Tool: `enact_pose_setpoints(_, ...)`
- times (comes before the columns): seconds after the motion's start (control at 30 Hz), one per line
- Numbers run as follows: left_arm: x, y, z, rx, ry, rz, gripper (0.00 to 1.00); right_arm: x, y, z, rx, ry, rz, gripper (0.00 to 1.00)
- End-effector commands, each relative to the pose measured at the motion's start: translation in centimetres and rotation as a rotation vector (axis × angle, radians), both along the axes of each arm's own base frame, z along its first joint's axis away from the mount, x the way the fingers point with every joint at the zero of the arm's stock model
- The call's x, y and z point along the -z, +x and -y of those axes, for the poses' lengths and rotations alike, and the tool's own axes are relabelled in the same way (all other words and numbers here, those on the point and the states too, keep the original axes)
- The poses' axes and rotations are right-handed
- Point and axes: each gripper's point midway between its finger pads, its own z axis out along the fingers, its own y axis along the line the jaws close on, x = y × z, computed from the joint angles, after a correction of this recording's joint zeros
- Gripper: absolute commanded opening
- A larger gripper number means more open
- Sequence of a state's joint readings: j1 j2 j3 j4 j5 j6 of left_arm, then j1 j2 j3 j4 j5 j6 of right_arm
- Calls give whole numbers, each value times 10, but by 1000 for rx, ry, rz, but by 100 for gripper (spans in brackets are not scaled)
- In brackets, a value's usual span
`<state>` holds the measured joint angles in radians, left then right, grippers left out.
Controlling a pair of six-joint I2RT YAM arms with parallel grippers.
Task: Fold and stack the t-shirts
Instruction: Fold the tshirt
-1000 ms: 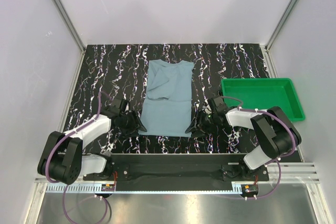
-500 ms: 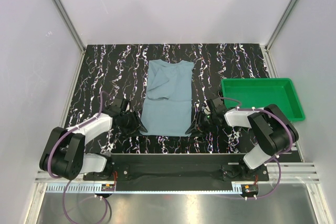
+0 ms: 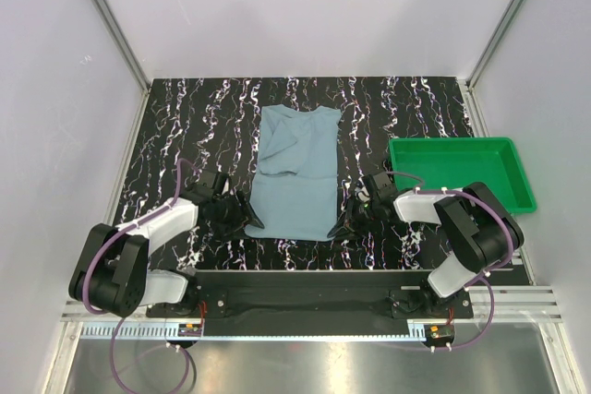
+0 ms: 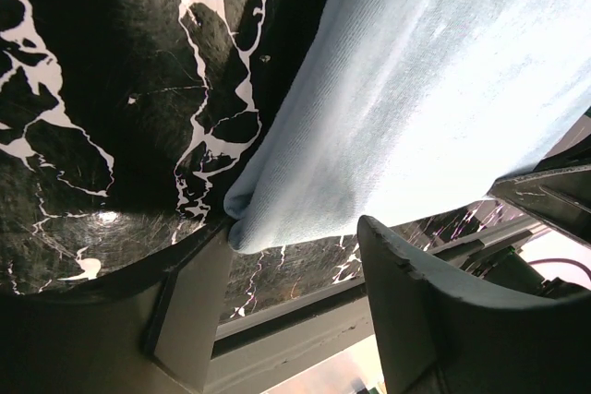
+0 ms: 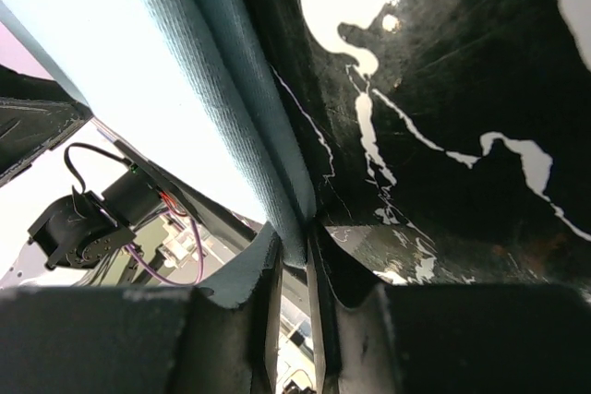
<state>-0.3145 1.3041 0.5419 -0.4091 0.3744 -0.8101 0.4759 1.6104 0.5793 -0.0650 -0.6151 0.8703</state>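
Green tray point(image 3: 459, 173) sits at the marbled table's point(image 3: 185, 126) right edge.

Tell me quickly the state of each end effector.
Left end effector: open around the t-shirt corner.
Right end effector: closed on the t-shirt edge.

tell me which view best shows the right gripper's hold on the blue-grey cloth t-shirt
The right wrist view: the right gripper is shut on the folded edge of the blue-grey cloth t-shirt. The top external view shows that gripper at the shirt's near right corner, contact hidden. The left wrist view shows the opposite corner, with this gripper only partly in view.
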Motion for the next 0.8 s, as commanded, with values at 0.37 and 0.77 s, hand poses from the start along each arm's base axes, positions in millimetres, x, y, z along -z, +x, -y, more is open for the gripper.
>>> enact_pose_setpoints(0.37,31,-25,-45,-48,240,-76,63,39,-6,30,4,-209,10,21)
enact_pose_setpoints(0.77,43,-25,-43,-50,248,-126,52,38,-4,27,-1,-201,12,21)
